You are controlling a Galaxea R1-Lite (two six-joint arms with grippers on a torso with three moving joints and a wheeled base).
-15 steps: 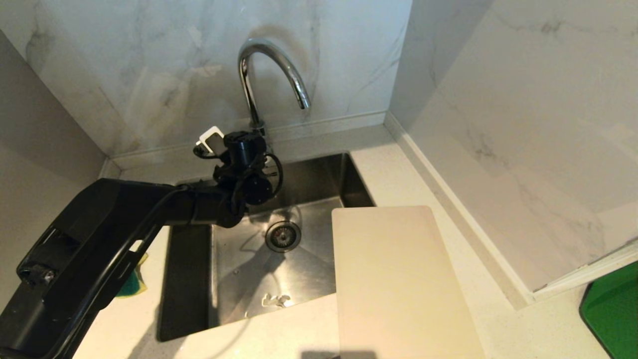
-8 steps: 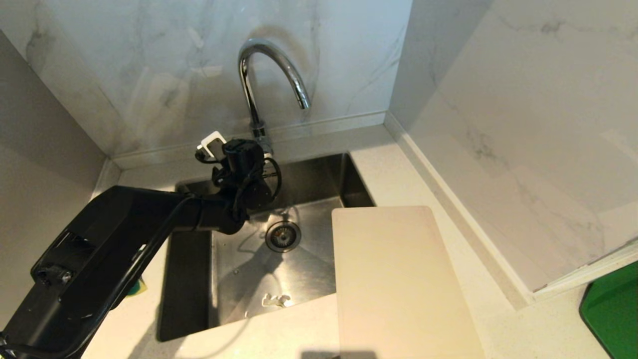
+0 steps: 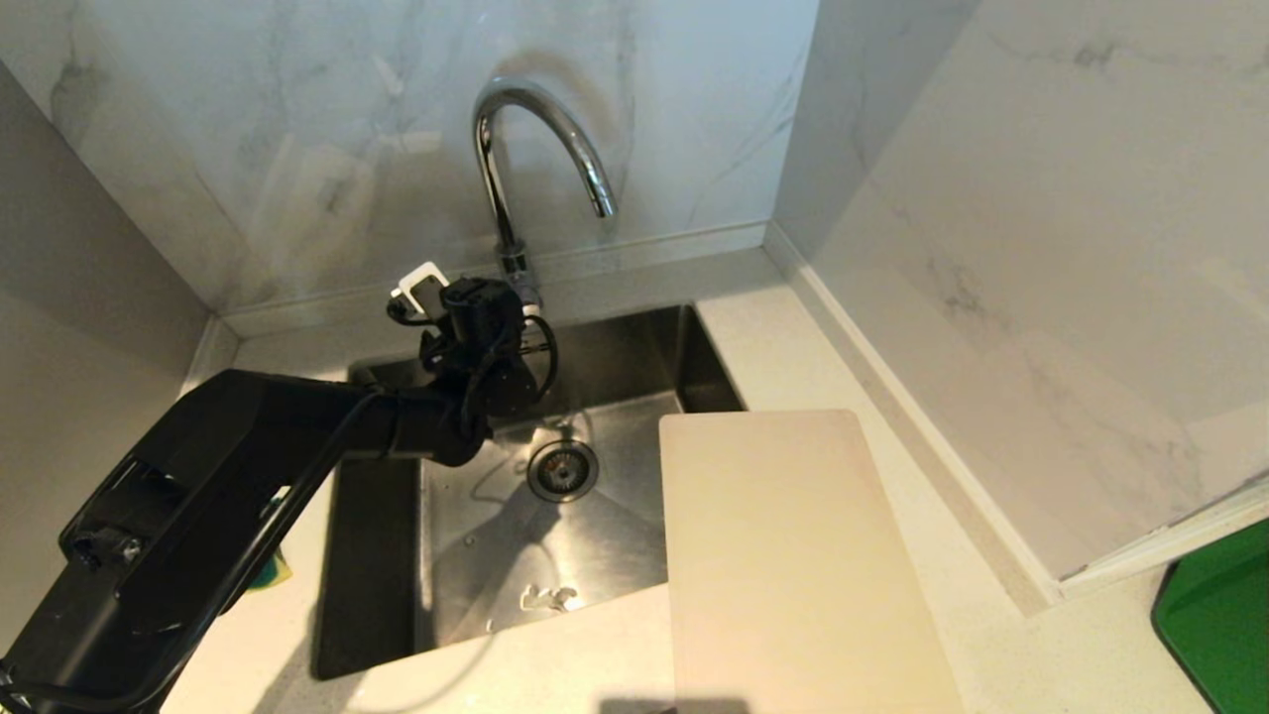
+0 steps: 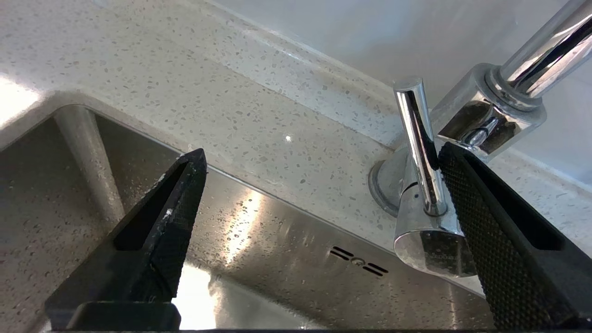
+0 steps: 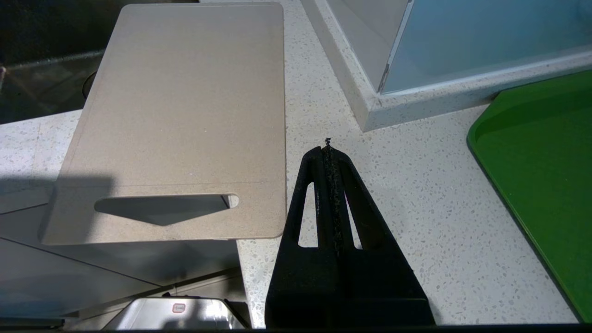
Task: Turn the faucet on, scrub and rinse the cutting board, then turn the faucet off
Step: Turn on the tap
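1. Chrome dominates the head view: the faucet (image 3: 535, 149) rises behind the steel sink (image 3: 634, 540), dry, with no water showing. The left gripper (image 3: 466, 297) has dropped a little toward the faucet base over the last second. The cutting board (image 3: 793, 555) lies on the counter (image 3: 991, 635) just beside the sink, its edge overhanging the basin. A sponge (image 3: 266, 570) peeks out from under the arm.
2. Left wrist view: the gripper's jaws stand wide apart, and one finger (image 4: 490, 231) rests against the faucet's thin lever (image 4: 418, 148). Judged from this, turning the water on is imminent.
3. Right wrist view: the right gripper (image 5: 329, 152), pressed together and empty, hangs over the counter between the board and a green tray (image 5: 545, 175).
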